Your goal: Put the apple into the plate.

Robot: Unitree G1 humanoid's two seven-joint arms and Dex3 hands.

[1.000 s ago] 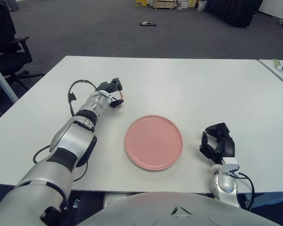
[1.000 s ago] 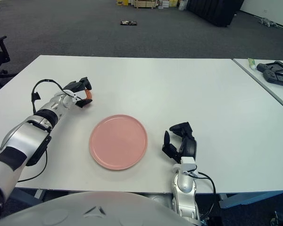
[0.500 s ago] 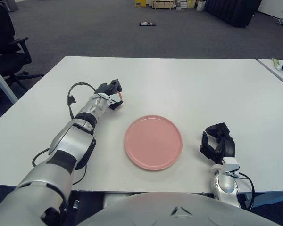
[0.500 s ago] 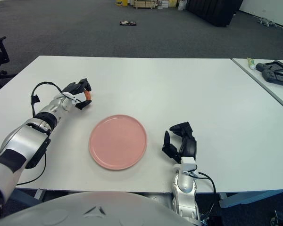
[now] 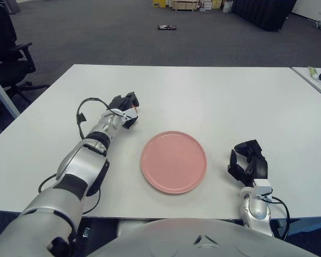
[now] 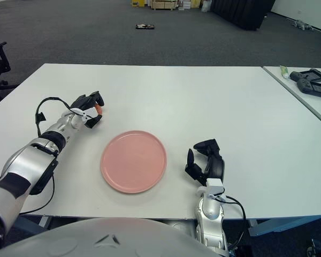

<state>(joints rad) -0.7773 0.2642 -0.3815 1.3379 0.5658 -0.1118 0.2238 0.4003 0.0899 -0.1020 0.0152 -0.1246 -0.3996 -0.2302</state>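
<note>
Apple: a small patch of orange-red, the apple, shows between the black fingers of the left hand, over the white table to the left of and beyond the plate; most of it is hidden by the hand.
Left hand: the left hand has its fingers curled around the apple, gripping it; whether the fruit touches the tabletop cannot be told.
Plate: the pink plate lies flat near the table's front edge, between the two hands, with nothing in it.
Right hand: the right hand shows just right of the plate near the front edge, fingers loosely bent and holding nothing.
Table: the white table bears the plate; a second white table stands just to its right, carrying dark devices and a small tube.
Writing: no lettering on any item can be read.
Change: against the frame a second ago, the left hand with the apple has slid slightly left and nearer; the plate and right hand lie as before.
Surroundings: a black office chair stands at far left on the dark carpet.
</note>
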